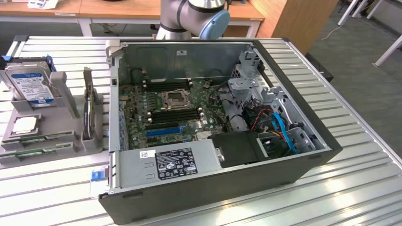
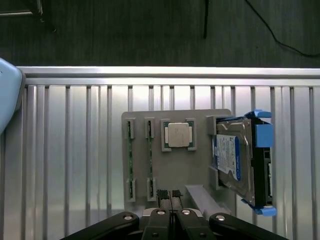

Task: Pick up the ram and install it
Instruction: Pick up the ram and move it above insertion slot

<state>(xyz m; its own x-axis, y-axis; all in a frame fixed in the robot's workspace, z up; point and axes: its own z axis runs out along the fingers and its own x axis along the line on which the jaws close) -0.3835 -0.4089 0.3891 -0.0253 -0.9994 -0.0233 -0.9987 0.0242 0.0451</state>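
Observation:
Two green ram sticks lie side by side in slots of a grey holder tray. In the exterior view the same ram sticks rest at the near end of the holder, on the exterior view's left. My gripper hangs well above the tray, over its edge close to one stick. Its black fingertips are pressed together with nothing between them. Long black memory slots sit on the motherboard inside the open computer case.
The holder also carries a square silver processor chip, a blue-framed hard drive and an upright card. The case holds a power supply, drive cage and blue cables. Everything stands on a ribbed metal table.

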